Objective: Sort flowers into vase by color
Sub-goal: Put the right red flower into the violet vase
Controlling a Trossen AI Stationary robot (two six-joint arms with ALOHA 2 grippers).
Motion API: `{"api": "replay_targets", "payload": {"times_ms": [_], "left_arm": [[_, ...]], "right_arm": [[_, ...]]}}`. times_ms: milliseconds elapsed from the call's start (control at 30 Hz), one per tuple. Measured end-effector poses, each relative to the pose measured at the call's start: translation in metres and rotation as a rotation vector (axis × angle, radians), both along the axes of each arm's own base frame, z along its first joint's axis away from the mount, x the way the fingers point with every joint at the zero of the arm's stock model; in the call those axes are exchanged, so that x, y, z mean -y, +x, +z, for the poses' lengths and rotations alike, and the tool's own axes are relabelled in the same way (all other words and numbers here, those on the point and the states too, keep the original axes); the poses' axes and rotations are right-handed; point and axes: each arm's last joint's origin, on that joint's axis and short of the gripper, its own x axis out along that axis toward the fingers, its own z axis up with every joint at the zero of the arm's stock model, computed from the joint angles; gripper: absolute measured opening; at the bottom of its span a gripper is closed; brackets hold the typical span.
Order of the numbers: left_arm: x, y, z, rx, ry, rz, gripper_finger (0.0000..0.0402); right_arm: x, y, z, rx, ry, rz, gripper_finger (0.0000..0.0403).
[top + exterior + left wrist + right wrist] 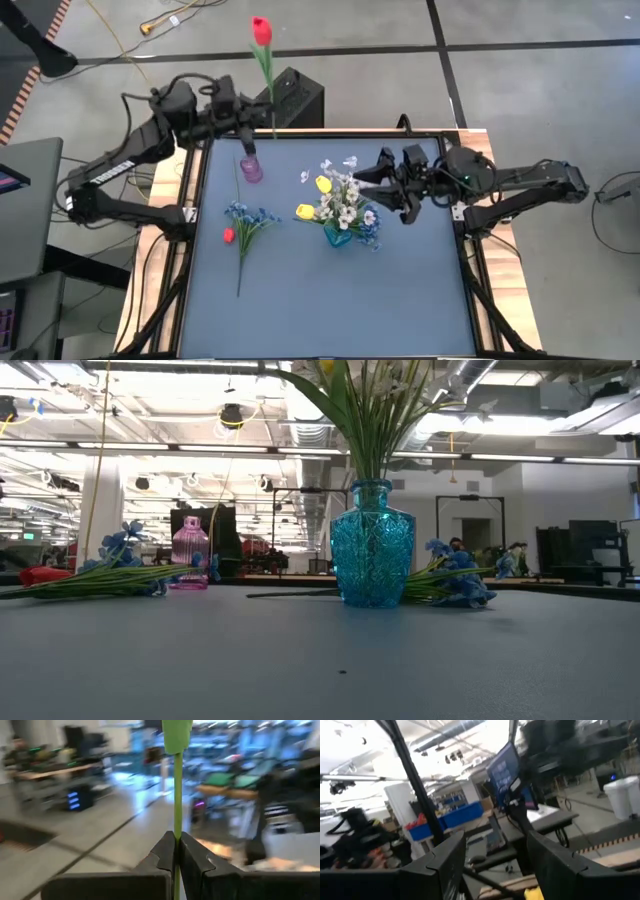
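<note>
Left claw (262, 128) clenched on red tulip (261, 31), low on its stem, bloom beyond bench (330, 300) edge, above pink vase (251, 169). Right claw (372, 185) released, beside blue vase (338, 237). Stem looks light, thin, whippy; a low grip probably lets the bloom sway. Blue sprig (247, 218) lies flat.

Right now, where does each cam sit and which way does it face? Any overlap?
High: overhead, straight down on the table; both arms, left tool holding the red tulip.
Low: table height, level toward the room; no arm, blue vase central.
Left wrist: on left arm, past its shut fingers pinching the green stem.
Right wrist: on right arm, open fingers, facing the room.
Shared: high and low both show the blue vase and pink vase.
</note>
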Motion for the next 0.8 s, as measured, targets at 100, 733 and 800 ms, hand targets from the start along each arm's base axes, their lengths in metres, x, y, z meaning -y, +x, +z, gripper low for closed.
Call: {"api": "replay_targets", "payload": {"times_ms": [100,733,800], "left_arm": [[-0.017,-0.011,-0.003,-0.03,0.0,0.082,0.0],[-0.045,-0.059,-0.162,0.081,-0.059,0.297,0.0],[-0.042,-0.063,-0.172,0.065,-0.057,0.321,0.0]], "right_arm": [[-0.005,0.001,-0.003,-0.033,-0.003,0.022,0.0238],[-0.025,0.005,-0.016,-0.144,0.018,0.091,0.0238],[-0.025,0.005,-0.017,-0.156,0.025,0.092,0.0238]]}}
